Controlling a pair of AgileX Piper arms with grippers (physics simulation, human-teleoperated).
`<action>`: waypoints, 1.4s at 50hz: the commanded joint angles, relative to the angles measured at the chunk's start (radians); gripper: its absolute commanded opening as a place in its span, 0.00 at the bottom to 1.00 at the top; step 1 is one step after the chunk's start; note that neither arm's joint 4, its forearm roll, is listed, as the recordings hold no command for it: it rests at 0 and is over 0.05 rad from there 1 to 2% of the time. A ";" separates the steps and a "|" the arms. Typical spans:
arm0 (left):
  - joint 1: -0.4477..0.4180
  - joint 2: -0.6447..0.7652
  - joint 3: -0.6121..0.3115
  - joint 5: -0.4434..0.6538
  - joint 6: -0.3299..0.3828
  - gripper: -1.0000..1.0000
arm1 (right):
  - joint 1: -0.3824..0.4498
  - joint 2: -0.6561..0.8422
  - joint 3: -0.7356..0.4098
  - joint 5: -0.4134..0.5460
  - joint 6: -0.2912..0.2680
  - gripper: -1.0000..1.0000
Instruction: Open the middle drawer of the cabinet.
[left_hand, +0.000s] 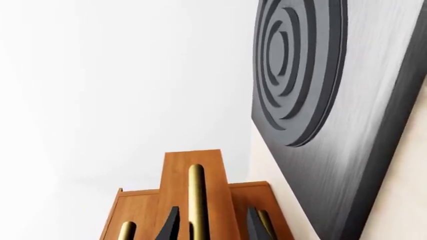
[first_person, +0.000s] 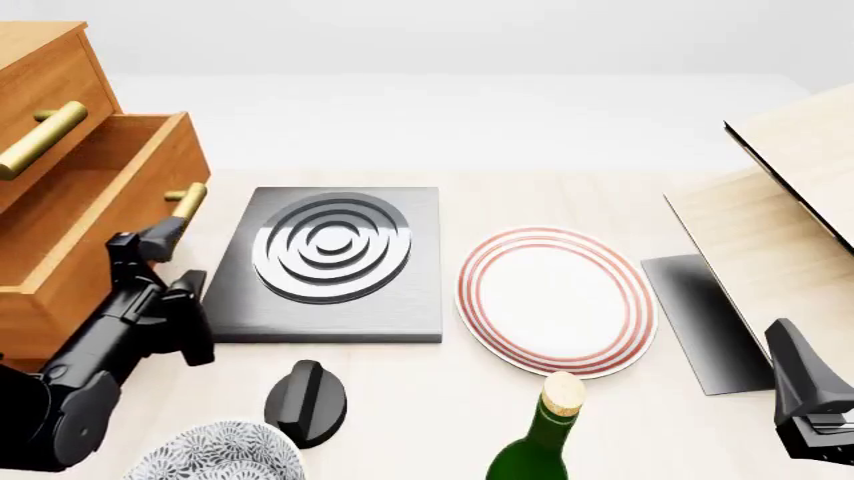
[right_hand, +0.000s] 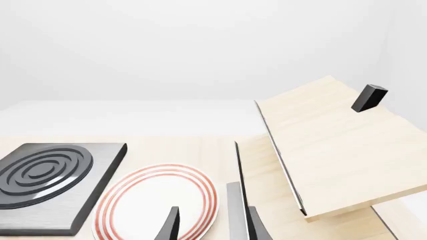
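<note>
While easing the middle drawer (first_person: 134, 170) out, already jutting from the cabinet (first_person: 40, 60) at far left, pull straight along its runners. Close the left gripper (left_hand: 213, 227), spread astride the brass handle (left_hand: 195, 195), squarely. Leave the right gripper (right_hand: 212, 225) released, empty.

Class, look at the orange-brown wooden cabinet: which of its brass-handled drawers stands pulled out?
The middle drawer: its box juts forward, open on top, brass handle at the left gripper. The top drawer above sits further back.
</note>
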 joint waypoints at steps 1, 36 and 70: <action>-0.019 -0.003 -0.007 -0.001 0.007 1.00 | 0.002 -0.001 0.003 -0.004 -0.003 1.00; -0.192 -0.198 0.053 0.045 -0.066 1.00 | 0.002 -0.001 0.004 -0.004 -0.002 1.00; -0.355 -1.063 -0.082 0.985 -0.478 1.00 | 0.002 -0.002 0.003 -0.004 -0.003 1.00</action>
